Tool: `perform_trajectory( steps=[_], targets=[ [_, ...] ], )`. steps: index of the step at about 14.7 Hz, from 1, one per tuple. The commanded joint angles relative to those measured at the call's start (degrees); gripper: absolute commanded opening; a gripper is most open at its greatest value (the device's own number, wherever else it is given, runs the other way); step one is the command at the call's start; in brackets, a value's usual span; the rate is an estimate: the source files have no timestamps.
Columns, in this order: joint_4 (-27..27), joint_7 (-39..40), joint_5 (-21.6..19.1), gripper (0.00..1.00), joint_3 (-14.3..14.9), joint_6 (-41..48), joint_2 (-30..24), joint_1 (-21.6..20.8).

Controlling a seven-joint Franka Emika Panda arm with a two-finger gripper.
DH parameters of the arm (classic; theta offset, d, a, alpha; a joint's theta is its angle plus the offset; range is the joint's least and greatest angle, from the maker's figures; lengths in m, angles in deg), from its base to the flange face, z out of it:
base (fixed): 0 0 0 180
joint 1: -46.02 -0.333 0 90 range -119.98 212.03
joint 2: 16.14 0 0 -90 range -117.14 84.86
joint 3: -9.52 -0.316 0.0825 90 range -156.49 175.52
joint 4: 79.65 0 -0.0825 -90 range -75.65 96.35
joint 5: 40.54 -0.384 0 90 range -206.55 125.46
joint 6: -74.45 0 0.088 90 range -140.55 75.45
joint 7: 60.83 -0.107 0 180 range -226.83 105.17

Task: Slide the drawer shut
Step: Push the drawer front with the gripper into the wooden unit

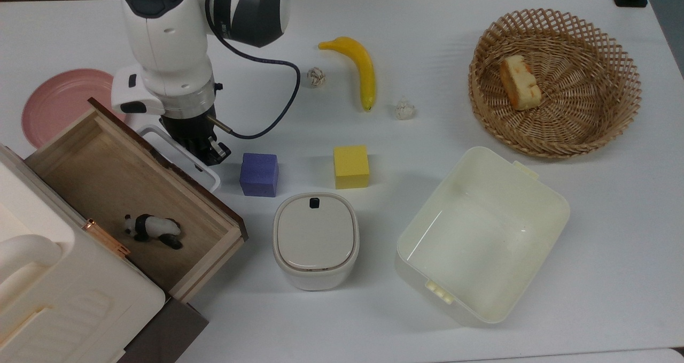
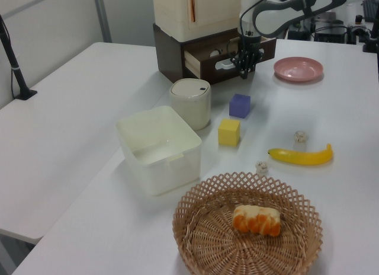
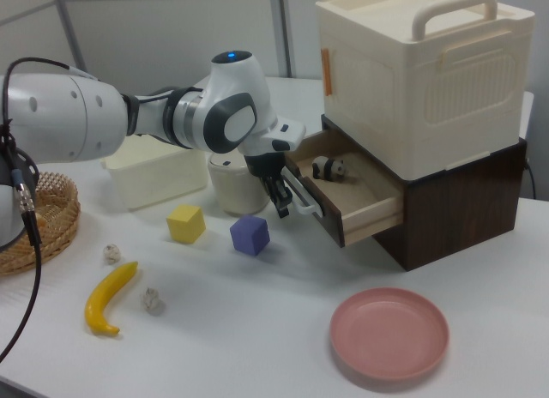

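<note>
Drawer [image 1: 123, 192] sits pulled out from the cabinet [image 3: 429, 98] at the top view's lower left, dark front panel facing the table [image 1: 374, 320] centre, white loop handle [image 1: 179, 157] sticking out from it. Small panda toy [image 1: 152, 228] lies inside on the wood floor, near the cabinet side.

End effector [image 1: 206, 152] is down at the handle's outer bar, tips right against it or on it; contact can't be confirmed. Fingers look narrow, close together, and they grip nothing. In the right view the end effector [image 3: 281, 201] hangs just in front of the drawer [image 3: 352, 201] face; in the left view the end effector [image 2: 243, 66] is at the drawer [image 2: 219, 56] front.

Purple cube [image 1: 259, 174] is just beside the end effector on the top view's right, apart from it. Yellow cube [image 1: 351, 167] further right. Lidded white bin [image 1: 315, 240] near the drawer's corner, not touching. Cream tub [image 1: 481, 234] to the top view's right of it. Pink plate [image 1: 59, 98] at the top view's left edge, behind the drawer. Banana [image 1: 359, 66] and basket [image 1: 556, 82] well apart, top view's upper right.
</note>
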Motion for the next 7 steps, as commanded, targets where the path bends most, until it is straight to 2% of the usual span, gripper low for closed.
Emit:
perform_trajectory(
  steps=[1,7],
  targets=[
    [-2.3,-1.5,1.4,0.00,0.4,-4.0,2.6,1.5],
    [-5.0,-1.5,1.3,0.00,2.8,-10.4,5.4,1.7]
  ],
)
